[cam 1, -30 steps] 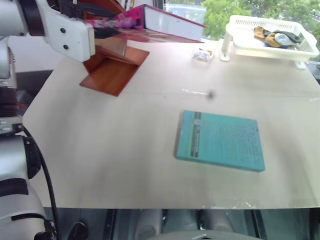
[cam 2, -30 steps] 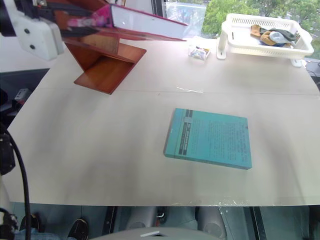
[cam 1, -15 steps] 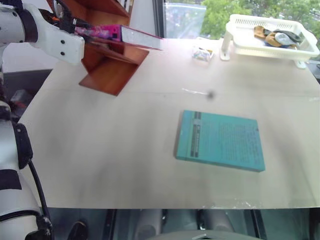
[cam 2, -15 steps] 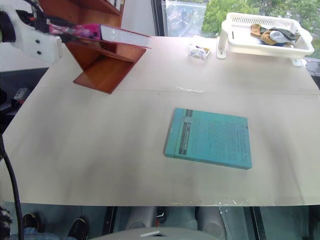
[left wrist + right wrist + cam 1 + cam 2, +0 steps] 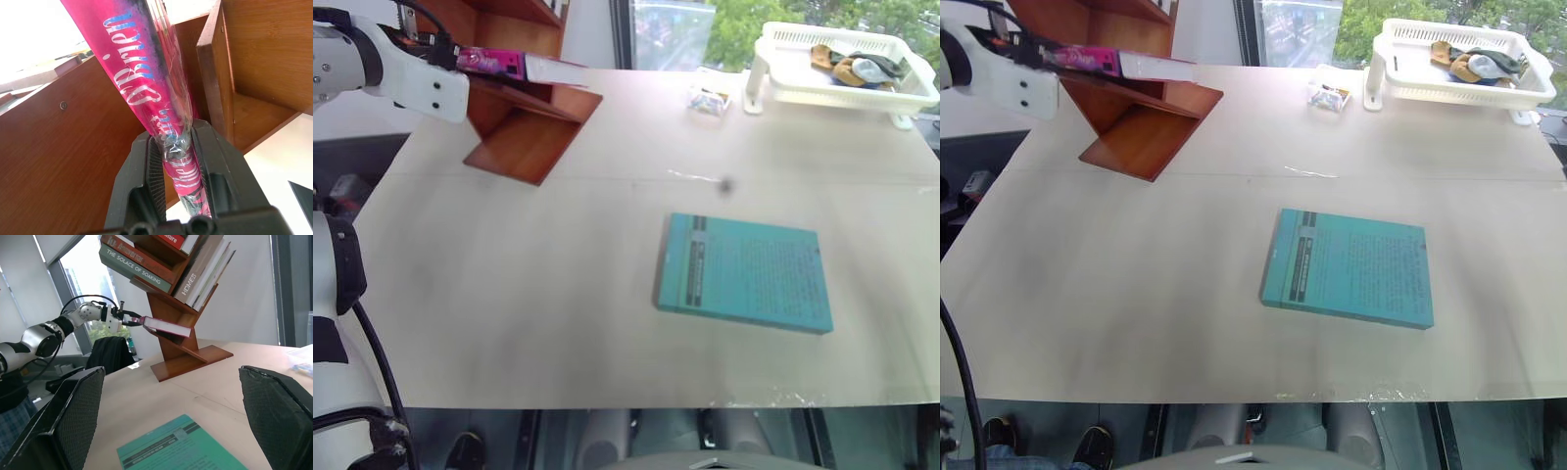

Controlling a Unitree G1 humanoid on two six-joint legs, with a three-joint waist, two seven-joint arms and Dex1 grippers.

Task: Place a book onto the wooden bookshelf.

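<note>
The left gripper is clamping ridged black pads on the glossy magenta book, held just above a slanted board of the reddish-brown wooden bookshelf; the right gripper is spreading its textured fingers wide, empty.

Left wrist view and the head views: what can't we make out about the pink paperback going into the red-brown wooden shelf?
- Pink paperback: far end cut off by the left wrist view's edge.
- Red-brown wooden shelf: upper compartments cut off by the head view's edge.
- Left gripper: fingers flank the spine; grip firmness unclear.
- Spine title partly hidden by the fingers.
</note>
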